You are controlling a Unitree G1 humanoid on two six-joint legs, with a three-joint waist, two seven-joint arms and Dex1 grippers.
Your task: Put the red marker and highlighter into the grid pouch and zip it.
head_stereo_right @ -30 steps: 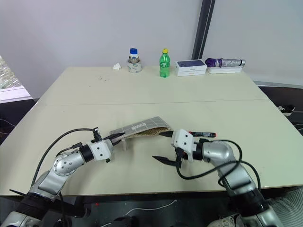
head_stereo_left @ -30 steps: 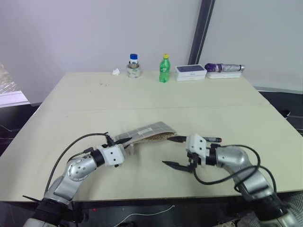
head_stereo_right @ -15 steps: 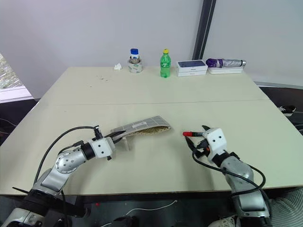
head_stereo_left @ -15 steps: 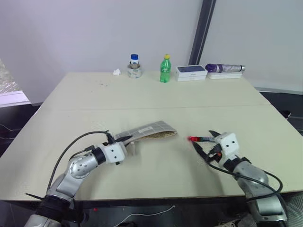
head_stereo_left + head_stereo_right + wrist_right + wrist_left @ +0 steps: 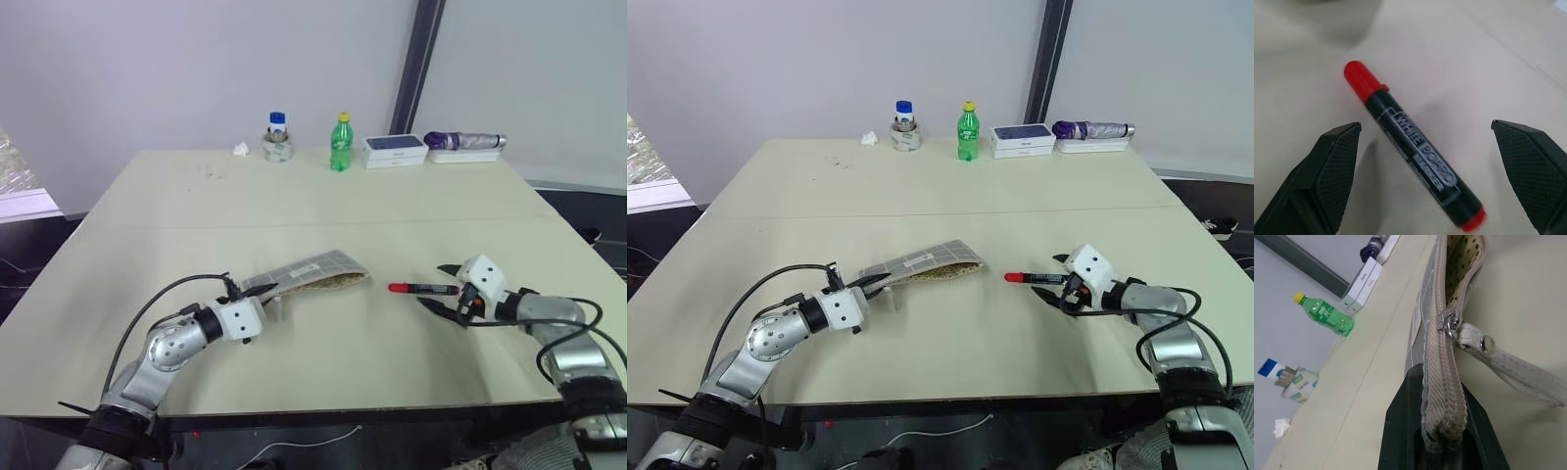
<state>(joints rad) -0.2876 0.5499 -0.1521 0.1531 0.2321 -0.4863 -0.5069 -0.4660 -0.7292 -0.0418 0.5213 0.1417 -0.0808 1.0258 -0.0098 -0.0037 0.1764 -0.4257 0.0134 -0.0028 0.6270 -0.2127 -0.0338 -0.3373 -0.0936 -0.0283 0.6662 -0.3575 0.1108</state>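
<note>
- left gripper (image 5: 257, 294) at the left of the worktop (image 5: 323, 211), fingers pressed together on the zipper edge of the grid pouch (image 5: 312, 271), pinching its near end and holding it lifted off the surface.
- grid pouch: soft grey fabric, sagging from the grip toward its open mouth at the right; dotted lining showing inside; zipper pull (image 5: 1448, 326) and its cord close to the pinched end. likely limp and light, so best kept held by the stiff zipper seam while something slides in.
- highlighter: no sign of it on the open worktop; possibly already inside the pouch, cannot tell.
- red marker (image 5: 423, 289) lying flat on the worktop, well apart from the pouch mouth, red cap toward the pouch, black barrel toward the right gripper.
- marker likely light, rigid, smooth and apt to roll; mid-barrel across the printed label looks the surest place to take hold.
- right gripper (image 5: 1435, 169) with fingers spread wide either side of the barrel, not touching it.
- back edge, well clear of the work: tape roll with a small bottle (image 5: 277, 137), green bottle (image 5: 340, 142), white box (image 5: 395, 149), folded umbrella (image 5: 463, 141).
- nothing between marker and pouch.
</note>
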